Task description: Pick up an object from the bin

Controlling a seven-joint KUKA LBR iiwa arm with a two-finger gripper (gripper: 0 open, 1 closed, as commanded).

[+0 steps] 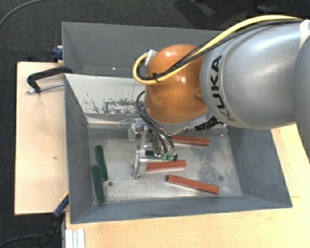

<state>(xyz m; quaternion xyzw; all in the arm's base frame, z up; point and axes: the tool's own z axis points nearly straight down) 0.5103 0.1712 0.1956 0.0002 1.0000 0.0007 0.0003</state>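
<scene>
Three reddish-brown sticks and two dark green ones lie loose on the floor of a grey metal bin (75,154) as a robot arm (258,76), reaching in from the right, holds its gripper (139,167) low over the middle of the floor. The gripper's tip sits at floor level against the left end of the middle stick (168,165), which lies flat and nearly level across the view. Whether the gripper is open or clamped cannot be told, since the orange cover (173,84) on the wrist and the wiring under it hide much of the tool, and nothing can be seen gripped in it. The far stick (194,140) lies just beyond, partly under the wrist, while the near stick (192,184) lies apart towards the front wall, tilted down to the right. The green sticks (99,161) lie end to end along the left wall, well clear of the gripper, with a small dark speck (110,184) beside them. By the look of it, the pick is at the approach or grasping stage: the tool is down among the sticks, but every stick rests on the floor and none is raised. Left to do, on this evidence, are a firm grasp and the lift out of the bin.
</scene>
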